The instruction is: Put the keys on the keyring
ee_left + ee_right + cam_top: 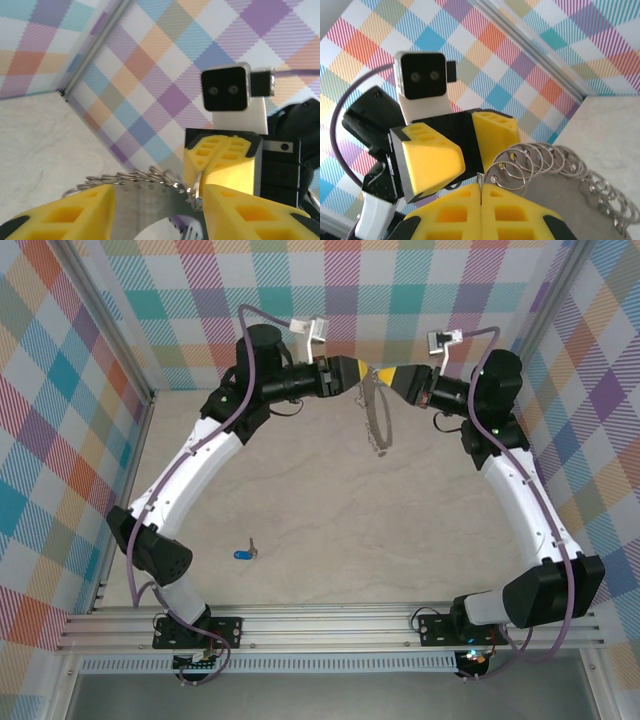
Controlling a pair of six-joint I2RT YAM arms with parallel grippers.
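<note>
1. Lower left of centre in the top view, the key (243, 554) lies alone on the pale table (330, 520). It has a blue head and a short silver blade. It is well apart from both grippers and from the keyring.
2. The left arm (200, 455) arcs from the bottom left up to the upper middle of the frame. There the left gripper (362, 371) points right, tip to tip with the other gripper.
3. In the left wrist view, the left gripper (159, 197) has its 2 yellow fingers (75, 215) standing apart at the bottom edge. A stretch of the keyring (145, 190) crosses the gap between them. I cannot tell whether either finger touches the metal.
4. The keyring (378, 420) is a loop of many small linked rings. In the top view it hangs just below where the 2 grippers meet, in the upper middle of the frame. I cannot tell whether its low end reaches the table.
5. The right gripper (386, 374) points left. In the right wrist view, the right gripper (481, 195) is at the bottom centre with its fingers (450, 215) pressed together. They are clamped on 1 thin wire of the keyring (555, 160), which trails off to the lower right.
6. The right arm (530, 500) curves down to the bottom right of the top view.
</note>
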